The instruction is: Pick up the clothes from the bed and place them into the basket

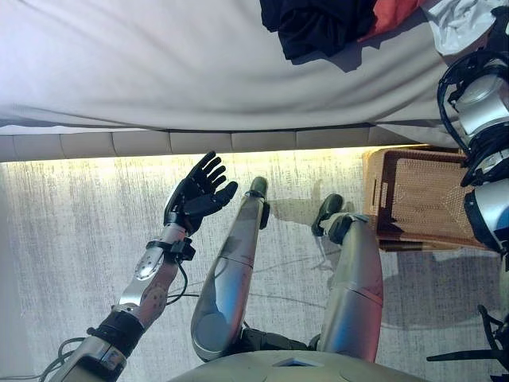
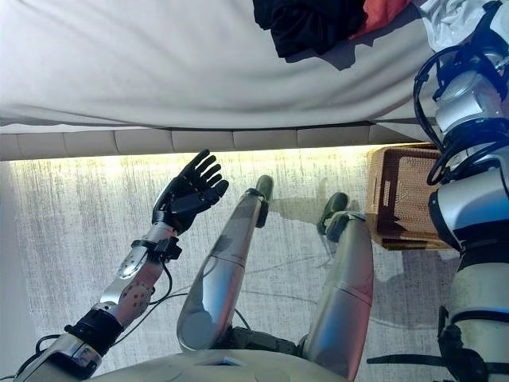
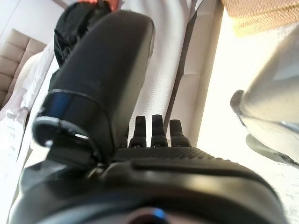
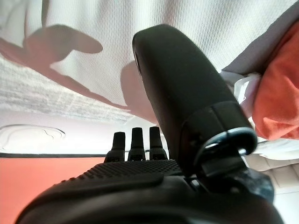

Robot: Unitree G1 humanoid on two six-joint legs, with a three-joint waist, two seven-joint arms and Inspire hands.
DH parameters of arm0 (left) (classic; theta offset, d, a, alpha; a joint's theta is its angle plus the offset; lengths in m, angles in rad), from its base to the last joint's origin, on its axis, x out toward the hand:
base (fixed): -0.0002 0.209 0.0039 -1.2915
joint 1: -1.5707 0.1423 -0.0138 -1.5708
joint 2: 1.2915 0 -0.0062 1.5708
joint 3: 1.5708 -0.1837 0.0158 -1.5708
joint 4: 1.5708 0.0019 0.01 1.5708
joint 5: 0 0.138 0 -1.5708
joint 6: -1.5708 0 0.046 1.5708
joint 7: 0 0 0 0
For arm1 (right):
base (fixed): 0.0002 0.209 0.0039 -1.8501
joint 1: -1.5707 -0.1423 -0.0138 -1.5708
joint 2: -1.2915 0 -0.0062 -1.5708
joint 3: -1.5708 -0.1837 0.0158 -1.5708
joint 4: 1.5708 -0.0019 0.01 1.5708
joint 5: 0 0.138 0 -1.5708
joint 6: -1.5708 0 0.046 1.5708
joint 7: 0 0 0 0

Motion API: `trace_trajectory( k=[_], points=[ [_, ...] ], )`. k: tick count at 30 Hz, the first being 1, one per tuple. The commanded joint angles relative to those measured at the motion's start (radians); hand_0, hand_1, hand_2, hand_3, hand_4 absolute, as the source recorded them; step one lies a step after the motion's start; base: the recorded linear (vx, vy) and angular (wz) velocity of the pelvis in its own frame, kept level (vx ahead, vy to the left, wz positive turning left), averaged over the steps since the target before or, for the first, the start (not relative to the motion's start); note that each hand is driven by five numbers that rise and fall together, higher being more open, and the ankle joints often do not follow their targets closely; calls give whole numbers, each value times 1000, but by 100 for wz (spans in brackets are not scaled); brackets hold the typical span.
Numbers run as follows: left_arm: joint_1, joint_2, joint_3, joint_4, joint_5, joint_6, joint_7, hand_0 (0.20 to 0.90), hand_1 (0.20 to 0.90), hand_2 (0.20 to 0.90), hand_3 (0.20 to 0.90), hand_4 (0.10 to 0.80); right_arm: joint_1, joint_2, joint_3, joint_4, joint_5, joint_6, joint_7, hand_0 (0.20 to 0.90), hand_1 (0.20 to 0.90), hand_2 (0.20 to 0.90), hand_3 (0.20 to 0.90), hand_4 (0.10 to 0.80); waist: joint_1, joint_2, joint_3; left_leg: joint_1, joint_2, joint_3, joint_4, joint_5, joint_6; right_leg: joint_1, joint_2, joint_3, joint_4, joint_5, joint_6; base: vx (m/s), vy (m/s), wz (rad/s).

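Note:
A black garment [image 1: 318, 24] lies bunched at the far side of the bed [image 1: 159, 72], with a red-orange garment [image 1: 390, 14] beside it and a white one [image 1: 461, 24] at the right end. The brown woven basket [image 1: 417, 199] stands on the floor against the bed's right end. My left hand [image 1: 199, 195] hovers open above the carpet, short of the bed, holding nothing. My right arm [image 1: 485, 103] reaches up past the basket towards the white garment. In its wrist view my right hand [image 4: 140, 186] is open, fingers straight over white fabric [image 4: 140, 28], next to orange cloth [image 4: 280, 93].
The padded bed frame [image 1: 199, 143] runs across the view with a lit strip under it. Pale carpet [image 1: 71, 239] covers the floor between me and the bed. The basket stands close beside my right arm.

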Motion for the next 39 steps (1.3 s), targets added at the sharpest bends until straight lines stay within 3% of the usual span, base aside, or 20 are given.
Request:
trace_trajectory(
  k=[1, 11, 17, 28, 39],
  points=[
    [65, 36, 74, -145, -43, -66, -22, 900, 900, 900, 900, 800, -166, -155, 124, -10, 33, -11, -77, 300, 300, 300, 200, 100, 29, 61, -60, -12, -37, 39, 65, -103, 76, 58, 56, -61, 68, -115, -52, 22, -34, 4],
    [113, 60, 106, -189, -35, -47, -53, 900, 900, 900, 900, 800, -182, -194, 118, -26, 91, -76, -77, 300, 300, 300, 200, 100, 40, 51, -60, -3, -41, 32, 89, -103, 71, 75, 56, -76, 79, -121, -56, 22, -37, 4],
    [141, 66, 118, -181, -32, -43, -71, 900, 900, 900, 900, 800, -159, -202, 86, -41, 93, -153, -66, 300, 300, 300, 200, 100, 45, 41, -60, 76, -37, 19, 76, -78, 62, 163, 57, -85, 50, -132, -62, 40, -18, 0],
    [145, 57, 121, -166, 0, -46, -108, 900, 900, 900, 900, 800, -110, -220, 47, -43, 80, -149, -31, 300, 300, 300, 200, 100, 53, 9, -62, 258, -34, 7, -49, -50, 56, 346, 57, -108, -46, -139, -69, 4, -8, 1],
    [110, 29, 83, -148, 54, -15, -73, 900, 900, 900, 900, 800, -7, -256, -16, -37, 77, -169, 34, 300, 300, 300, 200, 100, 40, -41, -158, 450, -3, 17, -212, -48, 49, 557, 58, -137, -212, -123, -64, 50, 27, -3]
  ],
)
